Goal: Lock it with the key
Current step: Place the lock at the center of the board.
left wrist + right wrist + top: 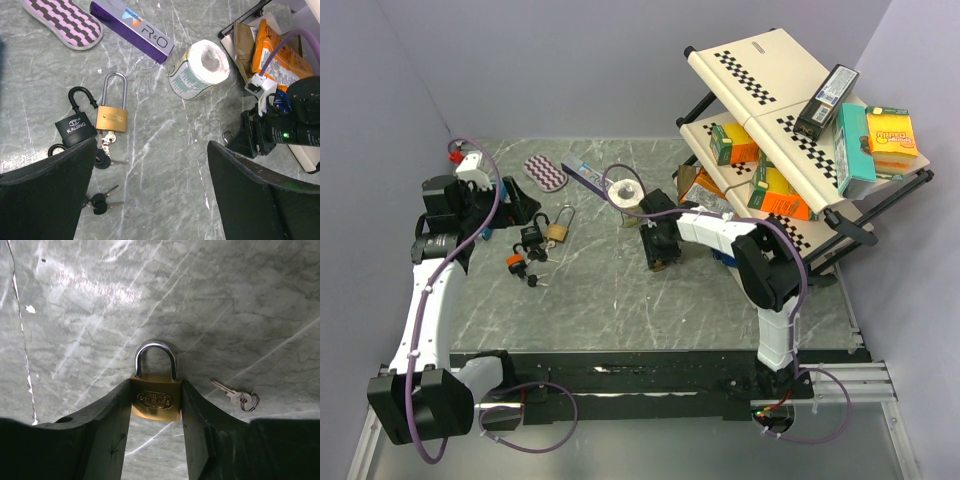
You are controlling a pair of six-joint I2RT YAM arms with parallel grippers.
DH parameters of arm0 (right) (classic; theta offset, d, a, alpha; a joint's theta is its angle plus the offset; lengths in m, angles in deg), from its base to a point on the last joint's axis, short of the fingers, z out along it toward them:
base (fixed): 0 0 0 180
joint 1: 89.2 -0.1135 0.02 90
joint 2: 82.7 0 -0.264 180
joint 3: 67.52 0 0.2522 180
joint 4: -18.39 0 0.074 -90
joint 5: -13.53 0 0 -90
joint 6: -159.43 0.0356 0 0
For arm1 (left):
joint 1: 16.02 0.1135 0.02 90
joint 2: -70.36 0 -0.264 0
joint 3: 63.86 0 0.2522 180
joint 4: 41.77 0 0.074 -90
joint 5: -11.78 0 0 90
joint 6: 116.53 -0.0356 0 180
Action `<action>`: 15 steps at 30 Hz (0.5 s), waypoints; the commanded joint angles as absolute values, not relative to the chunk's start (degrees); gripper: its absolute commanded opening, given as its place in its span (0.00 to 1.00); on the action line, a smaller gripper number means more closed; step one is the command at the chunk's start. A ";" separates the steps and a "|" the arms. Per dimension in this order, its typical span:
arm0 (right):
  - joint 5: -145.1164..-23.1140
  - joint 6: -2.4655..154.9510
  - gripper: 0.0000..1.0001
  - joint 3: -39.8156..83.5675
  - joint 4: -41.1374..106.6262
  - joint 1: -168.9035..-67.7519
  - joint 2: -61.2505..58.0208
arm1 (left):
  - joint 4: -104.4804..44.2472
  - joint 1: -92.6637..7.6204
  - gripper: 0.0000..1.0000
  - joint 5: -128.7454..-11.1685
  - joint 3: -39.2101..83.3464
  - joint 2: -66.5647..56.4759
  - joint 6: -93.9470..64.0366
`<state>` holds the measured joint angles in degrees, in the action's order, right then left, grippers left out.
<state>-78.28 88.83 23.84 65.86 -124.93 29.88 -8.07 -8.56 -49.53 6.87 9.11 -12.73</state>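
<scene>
My right gripper (156, 399) is shut on a small brass padlock (155, 399), squeezing its body from both sides. The steel shackle (155, 352) points away from me, and both its legs meet the body. A small silver key (234, 394) on a ring lies on the table to the right of the lock, untouched. In the top view the right gripper (661, 256) is low at the table's middle and hides the lock. My left gripper (151, 150) hangs open above bare marble, holding nothing, near the other locks (517, 208).
A black padlock (75, 129) with an open shackle, a long-shackle brass padlock (112, 118) and black-headed keys (98, 202) lie at left. Behind are a paper roll (200, 70), a purple box (132, 30) and a striped sponge (65, 22). A tilted rack (790, 130) holds boxes at right.
</scene>
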 commanded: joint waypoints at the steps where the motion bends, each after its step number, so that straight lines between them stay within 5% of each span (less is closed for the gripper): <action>1: -76.56 91.31 0.41 26.13 67.22 -124.45 30.68 | -7.80 -8.29 0.96 -46.76 7.20 9.37 -15.28; 8: -76.56 91.40 0.75 25.70 66.96 -124.53 27.17 | -3.14 -8.29 0.96 -44.82 9.48 5.77 -19.42; 15: -77.79 85.18 0.81 27.01 63.45 -126.19 19.62 | 0.37 -8.38 0.96 -46.75 13.26 0.67 -22.75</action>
<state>-77.60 89.44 24.28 66.19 -124.95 28.26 -1.18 -8.56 -46.43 8.99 2.62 -19.38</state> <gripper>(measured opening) 0.799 0.966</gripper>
